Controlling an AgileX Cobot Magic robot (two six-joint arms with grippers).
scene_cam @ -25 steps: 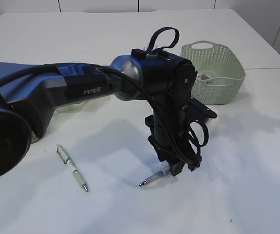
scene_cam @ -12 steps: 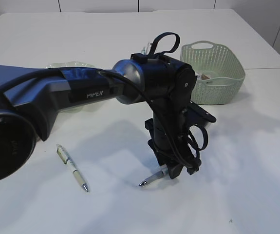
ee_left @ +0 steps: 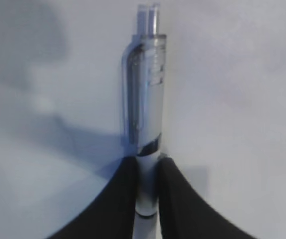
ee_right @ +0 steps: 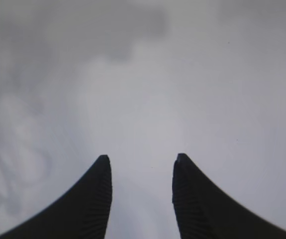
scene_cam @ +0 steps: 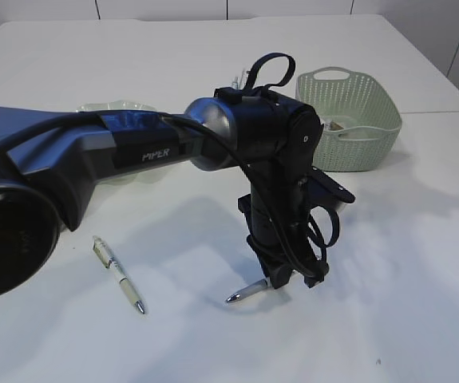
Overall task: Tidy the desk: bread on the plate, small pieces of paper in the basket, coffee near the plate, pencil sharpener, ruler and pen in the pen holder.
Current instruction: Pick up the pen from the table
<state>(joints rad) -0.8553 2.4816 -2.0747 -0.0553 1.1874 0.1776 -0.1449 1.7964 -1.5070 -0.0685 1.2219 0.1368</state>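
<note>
Exterior view: left gripper (scene_cam: 281, 279) points down at the desk (scene_cam: 405, 263), a silver pen (scene_cam: 245, 293) sticking out beneath it; grip itself hidden by the wrist. Left wrist view settles it: both fingers (ee_left: 118, 199) pinch the pen's (ee_left: 146, 114) barrel, clip end pointing away. A second pen (scene_cam: 118, 274) lies apart to the left. Basket (scene_cam: 349, 118) far right, plate (scene_cam: 117, 107) rim peeking behind the arm. Right gripper (ee_right: 141, 199) shows only in its own wrist view: jaws parted, nothing between, over bare desk.
</note>
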